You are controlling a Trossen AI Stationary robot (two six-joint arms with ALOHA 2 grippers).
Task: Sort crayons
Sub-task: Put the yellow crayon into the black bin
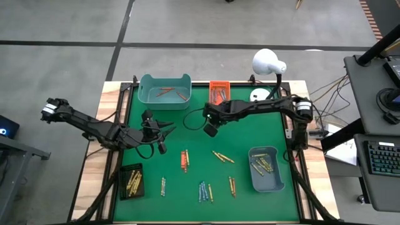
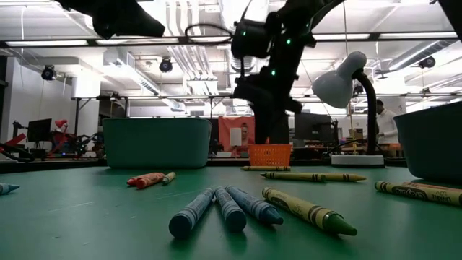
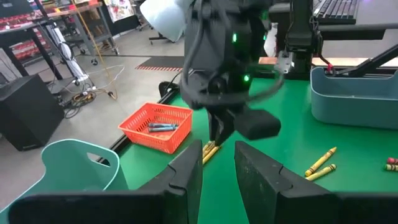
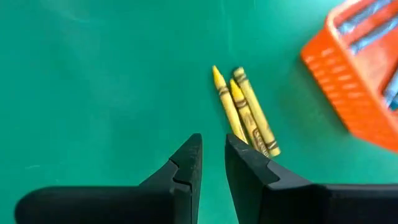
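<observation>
Crayons (image 4: 244,109) beside orange basket (image 4: 354,81) (apart).

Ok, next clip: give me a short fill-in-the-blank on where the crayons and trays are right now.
1. The blue crayons lie in the ____ basket.
2. The teal tray holds ____ crayons.
3. The crayons lying just beyond the right gripper's fingers are ____.
4. The white ____ stands at the table's far edge, beside the orange basket.

Missing words: orange; red; yellow; lamp

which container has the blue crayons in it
The orange basket at the table's back edge: blue crayons lie inside. The teal bin holds orange-red ones, the grey-blue tray yellow ones.
</observation>
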